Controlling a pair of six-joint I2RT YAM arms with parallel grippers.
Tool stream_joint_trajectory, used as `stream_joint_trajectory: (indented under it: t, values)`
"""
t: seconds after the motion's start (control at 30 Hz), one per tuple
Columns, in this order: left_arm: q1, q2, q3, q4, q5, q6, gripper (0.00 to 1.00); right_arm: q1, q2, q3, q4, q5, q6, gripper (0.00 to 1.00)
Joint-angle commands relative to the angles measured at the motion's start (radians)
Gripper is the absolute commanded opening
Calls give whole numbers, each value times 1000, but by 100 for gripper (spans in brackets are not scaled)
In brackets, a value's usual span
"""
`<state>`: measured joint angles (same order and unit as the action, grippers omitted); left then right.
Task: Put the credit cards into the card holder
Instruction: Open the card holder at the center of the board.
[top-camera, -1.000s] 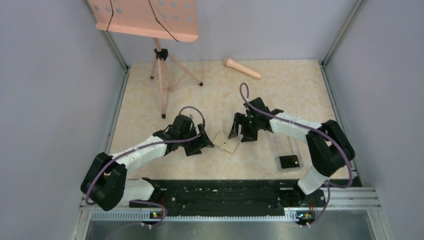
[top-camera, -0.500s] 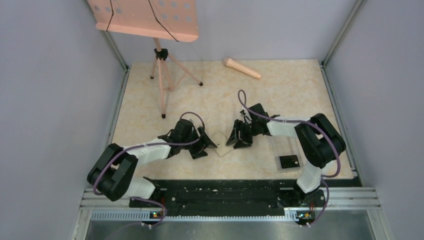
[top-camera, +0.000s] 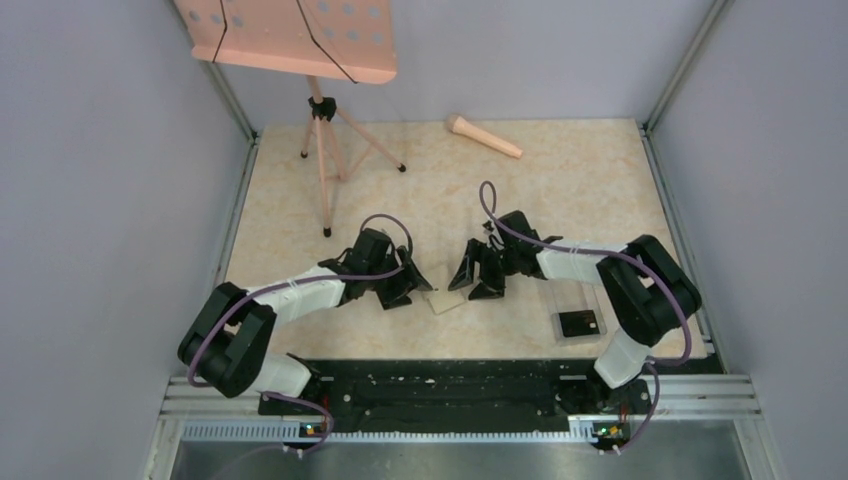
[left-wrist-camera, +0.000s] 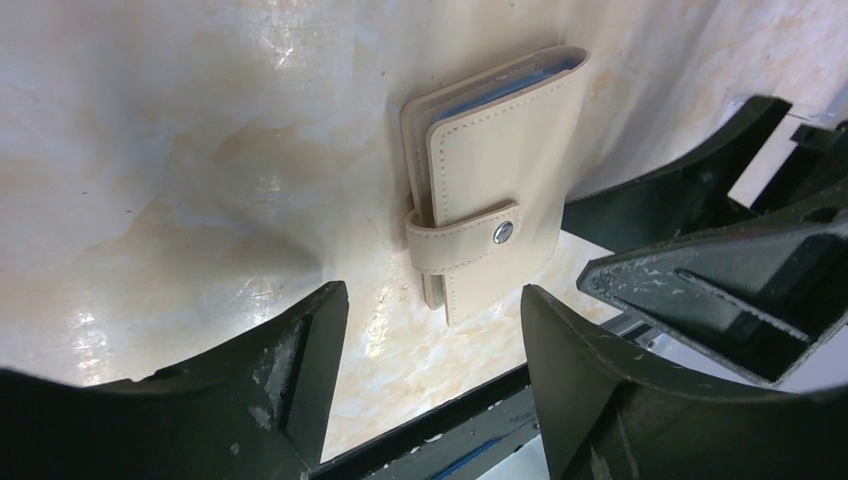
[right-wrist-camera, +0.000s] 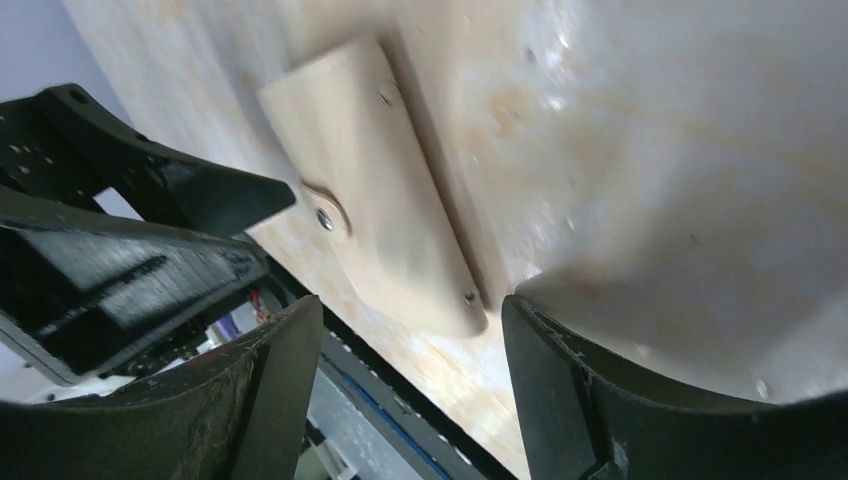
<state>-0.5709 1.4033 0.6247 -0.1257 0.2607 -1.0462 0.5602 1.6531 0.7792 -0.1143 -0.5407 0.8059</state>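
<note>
at the far left of the desk (top-camera: 560, 190) stands a peach music stand (top-camera: 300, 40) on its tripod, well apart from the work and, we judge, no part of it.

next come the left fingers (left-wrist-camera: 285, 385), spread apart with nothing between them, low over the desk. just ahead of them lies the card holder (left-wrist-camera: 490, 190), flat on the desk in the gap between the two arms, near the front edge. we judge it sits there so that either arm can reach it from its own side.

the card holder is closed, tan side up, its strap wrapped over one long edge and snapped shut. in the left wrist view its long axis runs away from the fingers, leaning a little toward the right arm. the snap end is nearer the camera, and a sliver of blue lining shows at the far end. we think the strap must be undone before any card goes in.

the right fingers (right-wrist-camera: 600, 400) face it from the other side, also spread and holding nothing, close to the holder but not touching it as far as we can tell.

furthest right, beside the right arm, a clear box (top-camera: 572, 296) holds a dark card (top-camera: 579, 322), probably one of the credit cards, kept within that arm's reach.
</note>
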Motion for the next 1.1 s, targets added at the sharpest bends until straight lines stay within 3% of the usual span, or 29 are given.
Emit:
stream_joint_trajectory:
  t: [0.0, 0.23, 0.43, 0.5, 0.7, 0.83, 0.9, 1.07]
  values:
    - [0, 13, 14, 55, 3, 6, 67, -9, 98, 44, 168, -7, 50, 67]
    - [3, 96, -34, 251, 74, -20, 52, -9, 203, -33, 519, -154, 193, 64]
    - [3, 87, -97, 383, 118, -49, 37, -11, 156, -141, 805, -225, 314, 60]
    - [3, 53, -107, 394, 114, -51, 36, -11, 133, -153, 841, -231, 331, 55]
    - [4, -75, -79, 309, 69, -8, 39, 14, 75, -112, 638, -172, 216, 41]
    - [3, -113, -50, 251, 60, 20, 43, 27, 52, -103, 620, -153, 197, 10]
    - [3, -139, -33, 192, 34, 47, 50, 28, 28, -93, 577, -134, 173, 1]
    - [3, -241, 16, 1, -53, 126, 72, 31, -79, -34, 353, -60, 75, 0]
